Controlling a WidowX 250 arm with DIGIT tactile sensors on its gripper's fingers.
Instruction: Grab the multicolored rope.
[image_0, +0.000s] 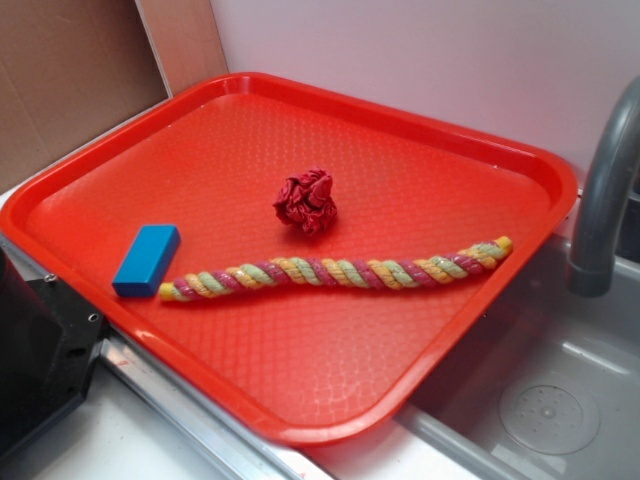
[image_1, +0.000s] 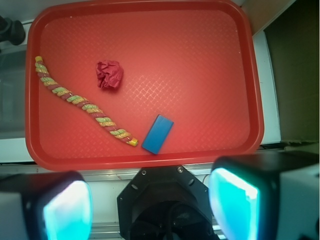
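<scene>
The multicolored rope (image_0: 335, 270), a twisted cord of yellow, pink and pale green, lies stretched across the front half of the red tray (image_0: 300, 432). The wrist view looks down on the rope (image_1: 82, 102) running diagonally along the left side of the tray (image_1: 200, 75). My gripper (image_1: 150, 207) is high above the tray's near edge, over the black robot base (image_1: 160, 205). It is open, its cyan pads (image_1: 67, 212) wide apart with nothing between them. It is far from the rope and does not show in the exterior view.
A dark red crumpled fabric ball (image_0: 306, 200) (image_1: 110, 74) sits just behind the rope. A blue block (image_0: 146, 259) (image_1: 157, 134) lies by the rope's near end. A grey faucet (image_0: 605, 190) and sink (image_0: 550, 400) are to the right, the robot base (image_0: 40, 350) at front left.
</scene>
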